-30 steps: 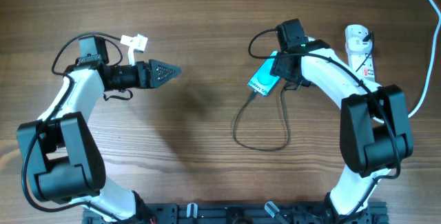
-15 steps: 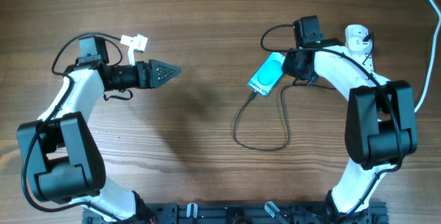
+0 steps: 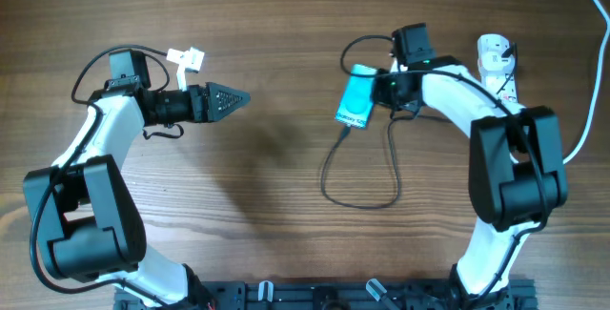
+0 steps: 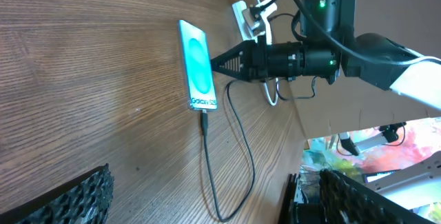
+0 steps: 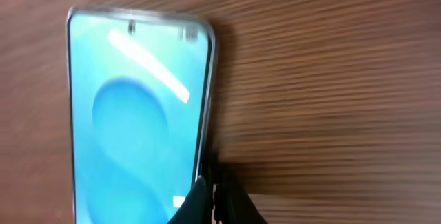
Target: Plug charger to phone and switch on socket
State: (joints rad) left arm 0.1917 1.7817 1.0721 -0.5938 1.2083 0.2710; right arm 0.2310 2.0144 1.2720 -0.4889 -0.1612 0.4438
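The phone (image 3: 355,97) lies face up on the wooden table, its teal screen lit, and also shows in the left wrist view (image 4: 196,62). My right gripper (image 3: 378,89) is shut, its tips pressed against the phone's (image 5: 138,114) right edge with nothing between them (image 5: 215,189). The charger (image 3: 326,175), a thin black cable, meets the phone's lower end, loops toward the front and runs back under my right arm. The white socket (image 3: 496,67) sits at the far right behind that arm. My left gripper (image 3: 243,97) hovers open far to the left, pointing at the phone (image 4: 215,176).
A thick white cord (image 3: 591,62) runs from the socket along the right edge of the table. A small white camera mount is fixed to my left wrist. A black rail (image 3: 334,296) lines the front edge.
My right gripper swung away to the right, then came back left and closed against the phone. The phone has turned more upright and shifted slightly left. My left arm has not moved.
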